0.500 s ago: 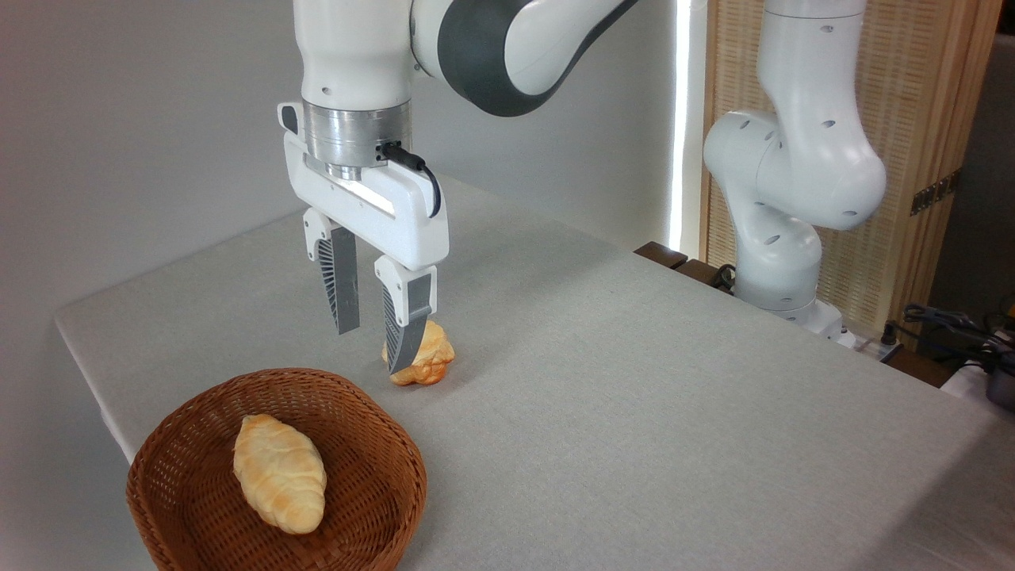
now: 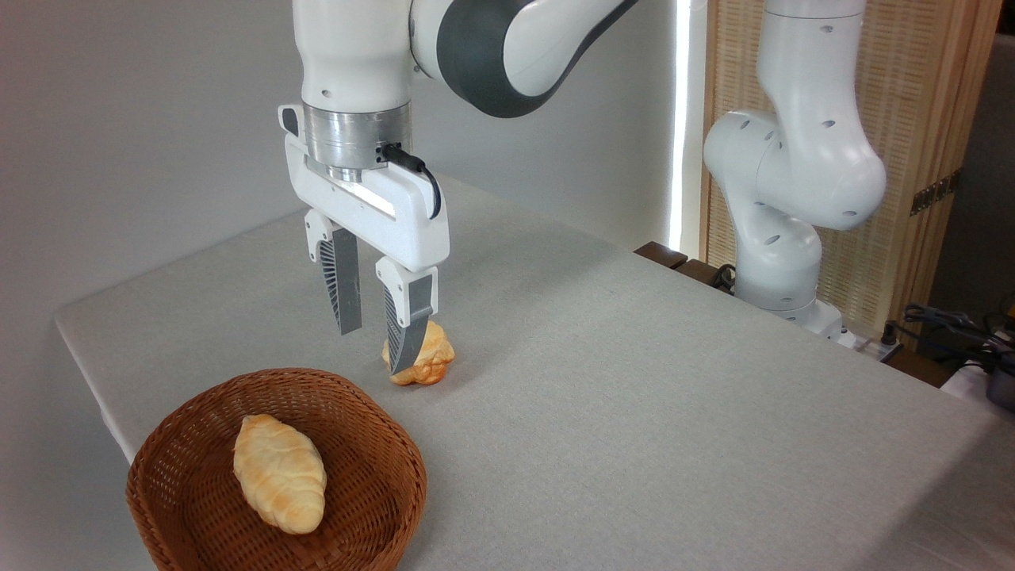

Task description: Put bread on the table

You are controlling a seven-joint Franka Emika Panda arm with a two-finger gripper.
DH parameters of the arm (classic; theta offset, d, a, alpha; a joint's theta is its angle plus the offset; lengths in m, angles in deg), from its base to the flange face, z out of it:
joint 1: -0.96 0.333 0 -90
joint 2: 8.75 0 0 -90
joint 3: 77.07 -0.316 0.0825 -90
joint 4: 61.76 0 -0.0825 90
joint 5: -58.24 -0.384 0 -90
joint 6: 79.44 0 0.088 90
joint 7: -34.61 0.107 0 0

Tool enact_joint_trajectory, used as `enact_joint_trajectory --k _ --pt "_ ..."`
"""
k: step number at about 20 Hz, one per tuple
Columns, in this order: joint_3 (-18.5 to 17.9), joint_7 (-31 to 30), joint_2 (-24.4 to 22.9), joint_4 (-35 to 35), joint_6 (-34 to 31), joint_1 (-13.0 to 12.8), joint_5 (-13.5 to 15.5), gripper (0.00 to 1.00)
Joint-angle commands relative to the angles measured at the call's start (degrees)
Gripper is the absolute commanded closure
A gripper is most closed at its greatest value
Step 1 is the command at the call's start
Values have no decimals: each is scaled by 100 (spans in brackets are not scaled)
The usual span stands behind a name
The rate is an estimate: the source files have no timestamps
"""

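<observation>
Gripper (image 2: 374, 349): carried pointing straight down above the table, behind the basket's far rim; the jaws are fully open, and nothing is held between them.
Fingers (image 2: 346, 289): two grey ribbed pads are seen below a white gripper body; the right-hand pad is seen in front of the bun, partly hiding it.
Bread (image 2: 279, 473): the long, pale golden, ridged roll is laid inside the basket, on its woven floor, with its tapered ends pointing toward the far left and near right.
Basket (image 2: 379, 468): a round brown wicker basket is placed at the near left corner of the table, partly cut off by the lower edge of the view.
Bun (image 2: 430, 357): a small knobbly orange-gold bun is set on the cloth just beyond the basket; contact with the fingertip in front of it cannot be judged from this angle, though it appears to lie behind the pad.
Table (image 2: 650, 412): a light grey cloth-like top is seen.
Arm (image 2: 793, 166): the white base column is mounted past the table's far right edge.
</observation>
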Motion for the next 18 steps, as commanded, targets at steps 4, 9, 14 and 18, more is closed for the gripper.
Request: enact_joint_trajectory --k 4,9,14,18 --pt "-60 75 3 60 -105 -37 24 0" --pt "-60 75 3 60 -105 -37 24 0" --pt "-60 75 3 51 -114 -37 24 0" --pt "-60 75 12 51 -219 -37 24 0"
